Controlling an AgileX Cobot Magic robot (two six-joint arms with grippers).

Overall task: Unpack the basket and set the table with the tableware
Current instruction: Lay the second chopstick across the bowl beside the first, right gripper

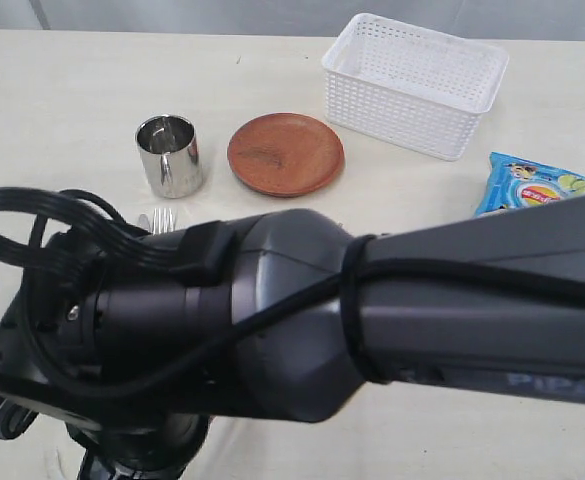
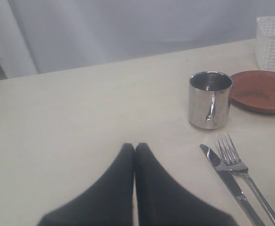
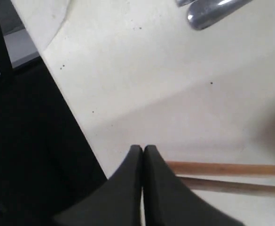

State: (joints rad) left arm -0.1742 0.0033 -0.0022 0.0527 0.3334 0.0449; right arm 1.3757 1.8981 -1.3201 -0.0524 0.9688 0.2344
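The white basket (image 1: 414, 82) stands at the back right of the table (image 1: 52, 90). A reddish-brown plate (image 1: 285, 153) lies left of it, and a steel cup (image 1: 169, 155) stands further left. Fork tines (image 1: 162, 218) peek out above a big dark arm (image 1: 302, 320) that crosses the foreground. In the left wrist view my left gripper (image 2: 135, 147) is shut and empty over bare table, beside the knife (image 2: 226, 181), fork (image 2: 243, 174) and cup (image 2: 210, 99). My right gripper (image 3: 142, 149) is shut near the table edge. Two brown chopsticks (image 3: 222, 168) lie on the table, running out from behind one finger.
A blue chip bag (image 1: 532, 183) lies at the right, in front of the basket. The dark arm hides most of the near half of the table in the exterior view. Steel handle ends (image 3: 212, 9) show past the right gripper; the drop beyond the table edge (image 3: 29, 155) is dark.
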